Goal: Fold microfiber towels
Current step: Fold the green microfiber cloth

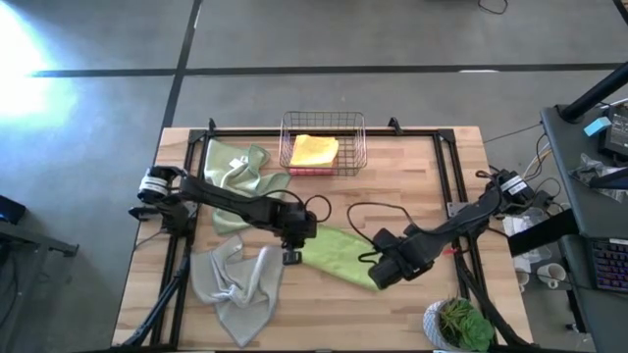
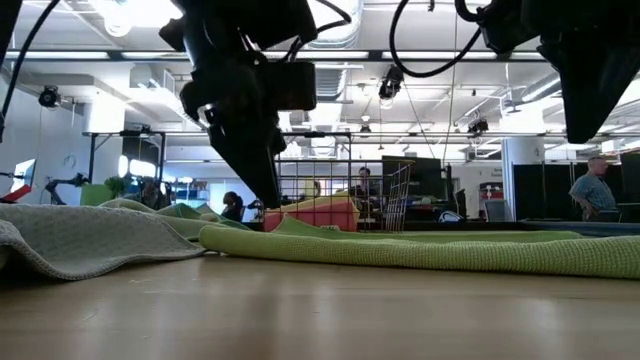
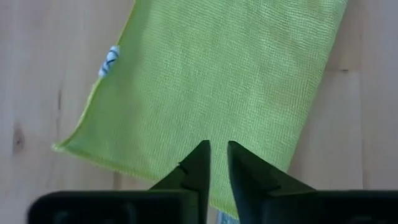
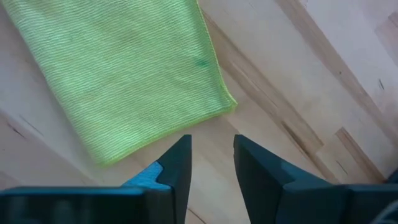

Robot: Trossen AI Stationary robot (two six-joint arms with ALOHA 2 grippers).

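**Both hands over the lime green towel at mid-worktop**

The lime green towel (image 1: 339, 251) lies folded into a long strip on the wooden worktop (image 1: 432, 176), running from the middle toward the near right. The left hand (image 1: 291, 257) is at the strip's left end; in its wrist view the two dark fingers (image 3: 198, 167) stand almost pressed together with only a thin slit between them, above the towel's near edge, and nothing shows pinched there. The right hand (image 1: 378, 277) is at the strip's other end; its fingers (image 4: 177, 167) stand parted with bare wood between them, just off the towel's corner, holding nothing.

A grey-beige towel (image 1: 235, 284) lies crumpled at the near left of the worktop, just beside the left hand. A pale sage green towel (image 1: 235, 175) lies rumpled at the far left, under the left arm. The yellow towel (image 1: 315, 149) rests folded in the copper wire basket (image 1: 358, 137) at the far edge, on top of a pink towel (image 1: 309, 169) whose edge peeks out below it. A potted plant (image 1: 459, 324) stands at the near right corner
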